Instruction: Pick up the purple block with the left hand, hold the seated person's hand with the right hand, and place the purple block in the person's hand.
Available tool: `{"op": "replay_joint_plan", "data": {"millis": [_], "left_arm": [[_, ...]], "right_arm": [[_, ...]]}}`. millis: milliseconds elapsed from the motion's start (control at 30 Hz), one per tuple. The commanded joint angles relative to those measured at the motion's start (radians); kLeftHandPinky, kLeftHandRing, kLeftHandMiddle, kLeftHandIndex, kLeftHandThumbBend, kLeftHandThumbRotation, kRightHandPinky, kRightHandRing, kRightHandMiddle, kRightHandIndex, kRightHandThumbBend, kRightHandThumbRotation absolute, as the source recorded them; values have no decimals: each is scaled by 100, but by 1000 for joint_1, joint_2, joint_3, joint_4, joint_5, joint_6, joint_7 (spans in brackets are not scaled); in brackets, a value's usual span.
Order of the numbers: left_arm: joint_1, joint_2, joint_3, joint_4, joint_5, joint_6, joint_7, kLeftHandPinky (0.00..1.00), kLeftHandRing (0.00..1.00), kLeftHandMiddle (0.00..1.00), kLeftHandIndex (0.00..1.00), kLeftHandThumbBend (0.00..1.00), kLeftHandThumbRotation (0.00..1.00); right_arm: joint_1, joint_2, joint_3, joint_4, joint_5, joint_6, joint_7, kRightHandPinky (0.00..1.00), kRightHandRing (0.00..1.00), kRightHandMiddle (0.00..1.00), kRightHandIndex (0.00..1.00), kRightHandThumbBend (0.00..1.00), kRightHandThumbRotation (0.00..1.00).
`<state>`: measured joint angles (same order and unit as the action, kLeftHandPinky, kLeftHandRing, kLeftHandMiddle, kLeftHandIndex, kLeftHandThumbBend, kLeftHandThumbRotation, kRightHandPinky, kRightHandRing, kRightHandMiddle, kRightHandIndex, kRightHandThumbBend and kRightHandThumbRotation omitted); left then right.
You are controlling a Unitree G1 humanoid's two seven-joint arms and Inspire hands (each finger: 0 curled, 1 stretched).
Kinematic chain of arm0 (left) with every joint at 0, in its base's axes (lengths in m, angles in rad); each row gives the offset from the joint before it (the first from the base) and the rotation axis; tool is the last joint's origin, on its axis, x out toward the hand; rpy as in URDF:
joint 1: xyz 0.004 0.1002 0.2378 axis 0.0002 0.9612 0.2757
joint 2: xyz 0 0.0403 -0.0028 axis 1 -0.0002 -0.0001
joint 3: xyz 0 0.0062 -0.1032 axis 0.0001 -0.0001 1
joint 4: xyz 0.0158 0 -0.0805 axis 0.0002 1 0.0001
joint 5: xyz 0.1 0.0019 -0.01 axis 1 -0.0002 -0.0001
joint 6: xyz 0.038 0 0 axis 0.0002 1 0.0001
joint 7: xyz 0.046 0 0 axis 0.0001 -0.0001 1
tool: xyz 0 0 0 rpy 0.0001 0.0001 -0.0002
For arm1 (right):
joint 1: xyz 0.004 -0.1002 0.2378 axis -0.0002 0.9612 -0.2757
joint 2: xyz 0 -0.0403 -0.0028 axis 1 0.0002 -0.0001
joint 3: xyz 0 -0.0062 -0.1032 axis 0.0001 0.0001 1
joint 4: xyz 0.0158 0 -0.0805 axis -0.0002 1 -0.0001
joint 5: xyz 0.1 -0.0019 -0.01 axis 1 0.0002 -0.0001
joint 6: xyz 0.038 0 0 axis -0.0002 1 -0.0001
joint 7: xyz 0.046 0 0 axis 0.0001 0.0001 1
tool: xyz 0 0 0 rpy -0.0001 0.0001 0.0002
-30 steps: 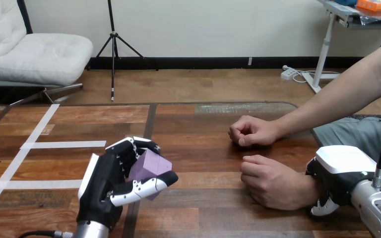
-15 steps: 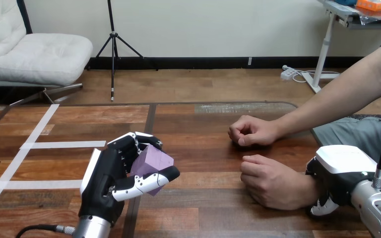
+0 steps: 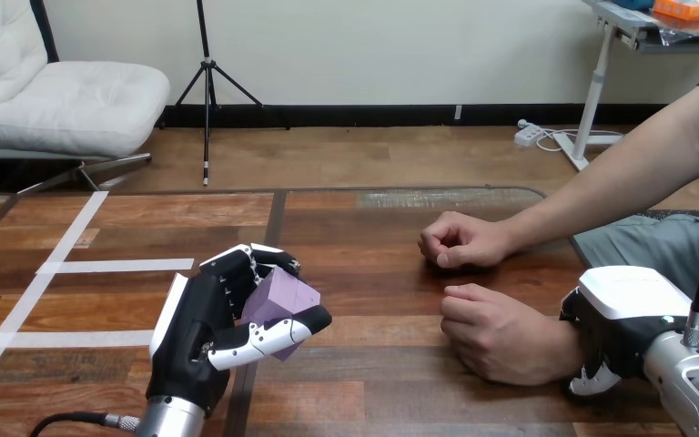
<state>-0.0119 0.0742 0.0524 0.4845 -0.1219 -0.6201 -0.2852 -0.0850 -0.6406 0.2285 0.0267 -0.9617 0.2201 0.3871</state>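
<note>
Purple block (image 3: 278,305) gripped in my left hand (image 3: 196,341), thumb across it. Person's hand (image 3: 501,332) well right of it, fisted. Right hand (image 3: 623,328) at that wrist; grip unclear from here. I carry level, release only over an open palm.

Table (image 3: 373,382): dark wooden planks, running across my head view.
Tape (image 3: 118,265): white strips stuck flat at 9 o'clock, short ones meeting a long slanted one.
Pale patch (image 3: 437,198): at 12 o'clock, by the far edge.
Person's farther hand (image 3: 462,241): curled, resting at 2 o'clock.
Person's nearer hand (image 3: 496,337): curled, resting at 4 o'clock, apart from the other.
</note>
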Motion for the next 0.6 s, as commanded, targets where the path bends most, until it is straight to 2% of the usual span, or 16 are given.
{"op": "replay_joint_plan", "data": {"millis": [0,567], "left_arm": [[-67,-7,0,2,-7,-23,-3,34,39,48,49,90,16],[-65,-6,2,6,-11,-28,-9,34,39,48,49,90,16]], "right_arm": [[10,-16,14,35,-1,10,-1,41,49,55,60,67,0],[12,-16,5,40,21,-9,-17,41,49,54,59,67,0]]}}
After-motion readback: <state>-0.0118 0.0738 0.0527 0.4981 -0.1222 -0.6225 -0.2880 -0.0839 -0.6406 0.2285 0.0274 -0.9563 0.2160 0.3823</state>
